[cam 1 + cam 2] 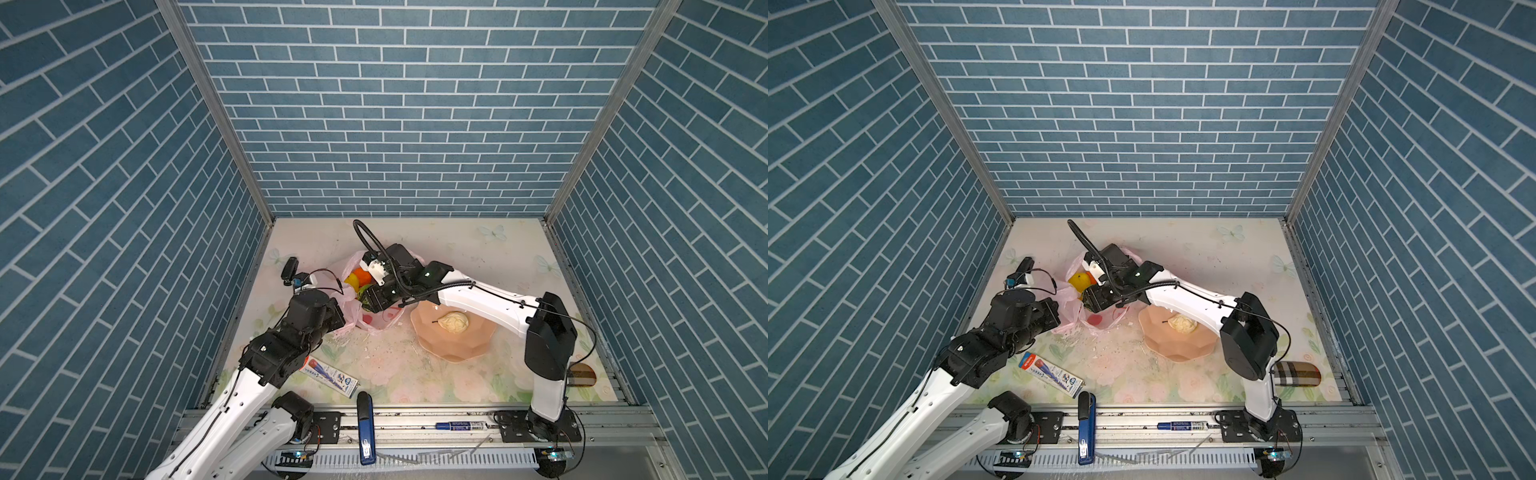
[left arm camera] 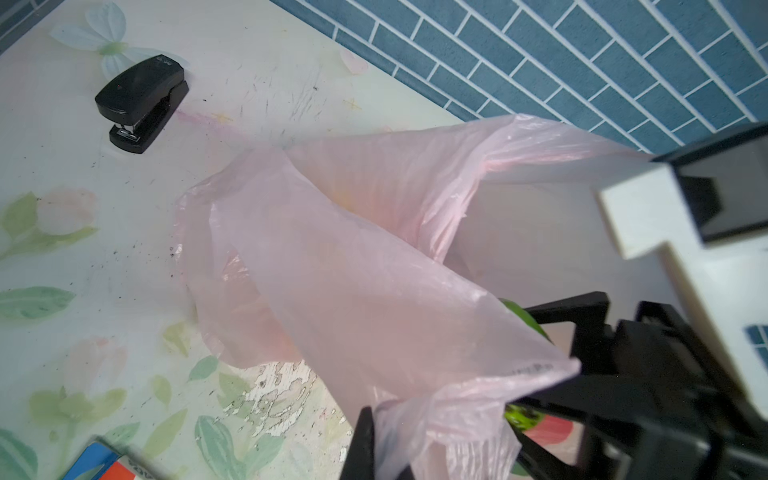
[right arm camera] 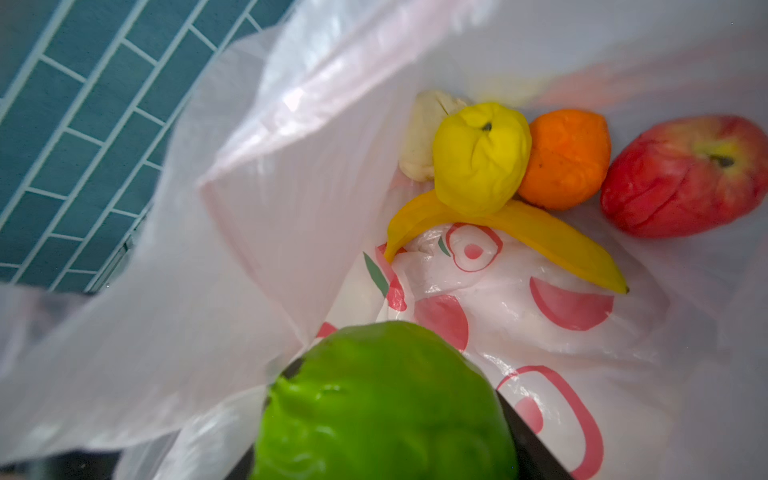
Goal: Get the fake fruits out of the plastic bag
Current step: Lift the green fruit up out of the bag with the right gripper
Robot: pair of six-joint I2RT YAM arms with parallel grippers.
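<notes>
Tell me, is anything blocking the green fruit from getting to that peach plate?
Only the plastic bag: its thin wall surrounds the green fruit in the right gripper. The left gripper holds its mouth open, so lifting upward should clear it. Nothing visible lies between bag and plate.

Plastic bag [image 3: 249, 208] pink, red fruit prints; ball [image 3: 382, 407] green; banana [image 3: 540, 237] yellow; plate [image 1: 457, 349] peach; walls [image 1: 395, 104] blue brick.

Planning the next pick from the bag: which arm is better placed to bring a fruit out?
Right. The right gripper is inside the plastic bag, closed around the green fruit, near the plate. The left gripper is shut on the bag's rim, holding it open.
</notes>
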